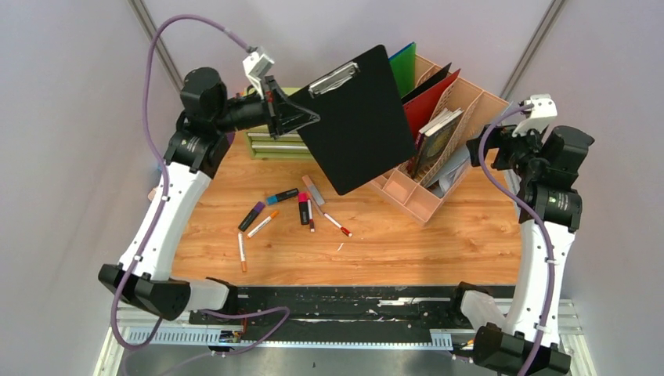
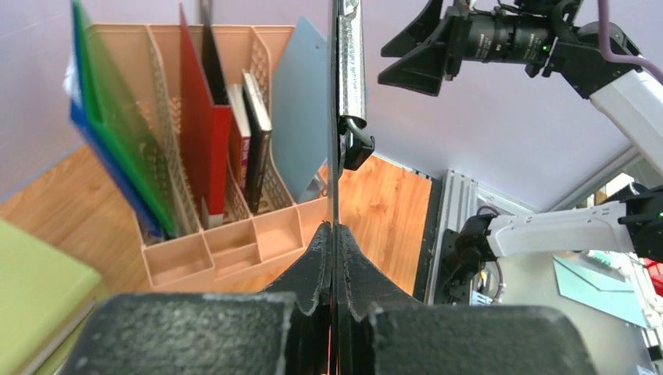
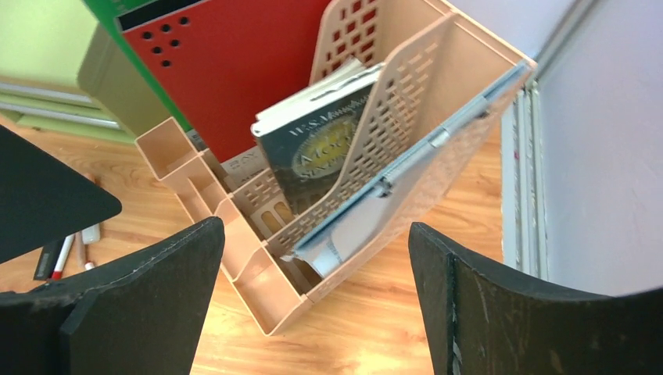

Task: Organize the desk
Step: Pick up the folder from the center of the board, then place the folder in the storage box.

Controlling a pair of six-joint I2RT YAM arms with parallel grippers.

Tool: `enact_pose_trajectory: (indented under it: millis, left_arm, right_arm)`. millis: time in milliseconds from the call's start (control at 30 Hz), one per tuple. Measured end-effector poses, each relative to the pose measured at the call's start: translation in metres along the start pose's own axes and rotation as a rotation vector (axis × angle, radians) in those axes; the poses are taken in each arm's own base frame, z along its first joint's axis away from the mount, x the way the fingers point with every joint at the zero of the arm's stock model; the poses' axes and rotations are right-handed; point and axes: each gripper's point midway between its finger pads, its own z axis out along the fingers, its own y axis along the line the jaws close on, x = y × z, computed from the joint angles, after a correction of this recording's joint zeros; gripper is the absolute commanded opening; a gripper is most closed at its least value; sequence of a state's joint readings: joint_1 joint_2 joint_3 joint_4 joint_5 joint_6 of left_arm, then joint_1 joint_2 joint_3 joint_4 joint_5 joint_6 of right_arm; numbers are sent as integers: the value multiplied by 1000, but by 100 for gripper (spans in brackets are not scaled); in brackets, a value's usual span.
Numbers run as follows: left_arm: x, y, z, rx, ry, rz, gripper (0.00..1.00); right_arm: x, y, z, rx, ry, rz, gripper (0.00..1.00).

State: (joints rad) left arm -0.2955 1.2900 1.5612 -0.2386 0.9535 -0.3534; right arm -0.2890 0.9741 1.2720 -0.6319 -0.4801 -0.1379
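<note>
While your left tool (image 1: 312, 117) is clamped on one edge of the flat black clipboard with the silver metal clip (image 1: 362, 117), the board hangs tilted in the air above the orange-brown wood-grain laminate tabletop (image 1: 407, 247), just beside the peach perforated plastic file organiser (image 1: 442, 160); I judge the step in hand to be filing the board upright into one of its slots. Your right tool (image 3: 313, 234) is spread wide and holds nothing, poised close to the organiser; it could steady the rack. Next you need to turn the board edge-on to the dividers and lower it into a gap; a stiff red folder (image 1: 427, 98) and a dark glossy book (image 3: 328, 148) already fill slots, so choose carefully. The board is thin, rigid and smooth, so it may pivot in the pads; the latticed dividers look light and could snag a corner. Slim round markers and pens (image 1: 302, 209) lie scattered on the tabletop and will probably roll.
</note>
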Motion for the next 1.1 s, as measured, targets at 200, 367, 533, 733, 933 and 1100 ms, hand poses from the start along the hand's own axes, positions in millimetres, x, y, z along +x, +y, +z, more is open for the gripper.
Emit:
enact_pose_trajectory:
  millis: [200,367,533,733,933,1100]
  left_arm:
    - [-7,-3,53,27,39,14,0]
    - [0,13,108,21,82,-7,0]
    - [17,23,157,20,124,-19,0]
    - [20,18,200,19,131,56,0]
    - [22,14,218,-18,116,125,0]
    - [32,16,237,-39,106,150,0]
  right_arm:
    - [6,-42,-14,96,-8,131,89]
    - [29,-83,-24,146,2,316,88]
    - [62,-103,-29,143,25,457,88]
    - [91,-106,-32,92,8,552,87]
    - [100,-104,-32,35,-7,600,87]
    - [96,-101,-32,1,-23,584,87]
